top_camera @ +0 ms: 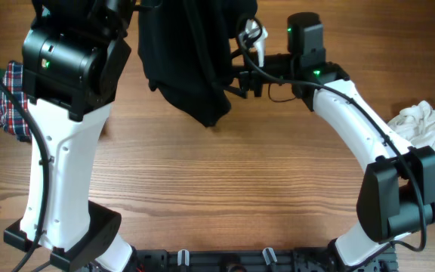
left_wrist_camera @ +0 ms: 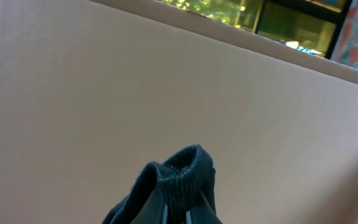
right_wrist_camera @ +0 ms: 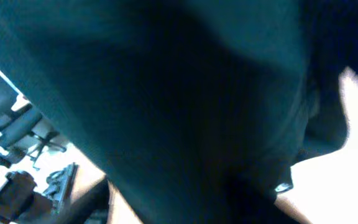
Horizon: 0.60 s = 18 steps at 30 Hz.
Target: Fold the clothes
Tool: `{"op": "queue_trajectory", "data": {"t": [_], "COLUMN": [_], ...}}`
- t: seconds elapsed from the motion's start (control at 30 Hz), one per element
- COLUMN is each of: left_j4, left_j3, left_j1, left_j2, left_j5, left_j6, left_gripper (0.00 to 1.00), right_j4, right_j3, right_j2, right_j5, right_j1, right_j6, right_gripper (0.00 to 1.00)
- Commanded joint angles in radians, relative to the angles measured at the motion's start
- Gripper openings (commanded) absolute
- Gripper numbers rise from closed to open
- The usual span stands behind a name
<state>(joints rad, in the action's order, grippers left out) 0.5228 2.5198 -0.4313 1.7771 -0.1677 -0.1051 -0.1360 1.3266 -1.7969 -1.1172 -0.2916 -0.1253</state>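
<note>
Overhead view: bright, even illumination recorded; wooden table (top_camera: 225, 189) rendered sharp, faint soft shadows cast on it. Left wrist view: pale surface (left_wrist_camera: 104, 93) softly lit, top edge blurred and bright. Right wrist view: frame darkened by out-of-focus black garment (right_wrist_camera: 166, 106); corners overexposed.

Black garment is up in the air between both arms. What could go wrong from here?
1. The black garment hangs bunched, not spread, so laying it down may trap creases.
2. The left wrist view shows only a small ribbed edge poking up; that hold might slip.
3. Fabric fills the right wrist view, hiding the right gripper's grasp.
</note>
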Motion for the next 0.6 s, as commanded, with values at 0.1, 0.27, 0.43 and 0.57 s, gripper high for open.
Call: {"op": "queue_trajectory", "data": {"t": [0.1,0.27,0.43,0.57], "left_j4": [-0.01,-0.007,0.003,0.004], "left_j3": [0.01,0.01,0.01,0.01], "left_j1": [-0.005,-0.005,-0.005,-0.008], "left_j2": [-0.012,-0.012,-0.012,-0.012], "left_j5": [-0.145,-0.183,-0.249,-0.212], "left_j6": [0.104,0.125,0.128,0.127], "left_gripper": [0.05,0.05,0.06,0.06], "right_j4": [-0.106,-0.167,-0.218,-0.256], "right_j3": [-0.001,-0.001,-0.001,-0.001], "right_j2": [0.074,0.253,0.419,0.437], "right_j5": [0.172,0.313,0.438,0.41], "right_j1": [0.012,0.034,0.062,0.047], "right_j6": [-0.006,-0.018,-0.021,0.004], "right_gripper": [0.33,0.15,0.11,0.41]}}
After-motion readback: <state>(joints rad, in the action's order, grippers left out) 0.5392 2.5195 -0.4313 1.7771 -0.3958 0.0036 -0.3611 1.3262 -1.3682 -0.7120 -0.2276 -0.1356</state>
